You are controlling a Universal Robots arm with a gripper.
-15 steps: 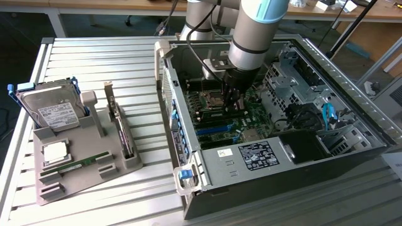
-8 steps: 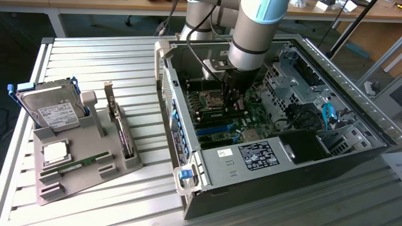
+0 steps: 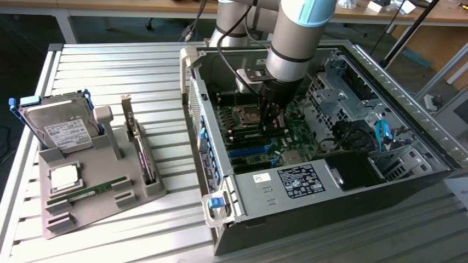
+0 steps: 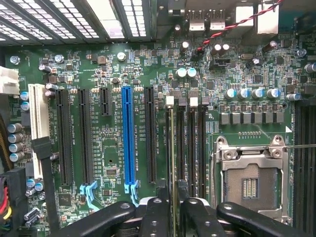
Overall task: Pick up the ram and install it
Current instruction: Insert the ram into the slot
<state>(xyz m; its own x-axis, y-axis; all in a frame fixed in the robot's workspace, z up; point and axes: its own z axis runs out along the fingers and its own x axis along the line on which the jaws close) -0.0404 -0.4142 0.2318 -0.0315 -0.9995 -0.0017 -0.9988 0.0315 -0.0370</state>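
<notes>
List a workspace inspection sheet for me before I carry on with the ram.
Surface: slatted metal table, carrying a gray tray and an open computer case.
Job's things: one ram stands on edge along a motherboard slot; full seating cannot be told. The second ram lies on the tray.
Clutter: hard drive, processor chip and bracketed card, all on the tray.
Gripper: gripper inside the case, at the slotted ram.
Cables: red-black twisted wire; blue cable.
Surroundings: benches behind.
</notes>
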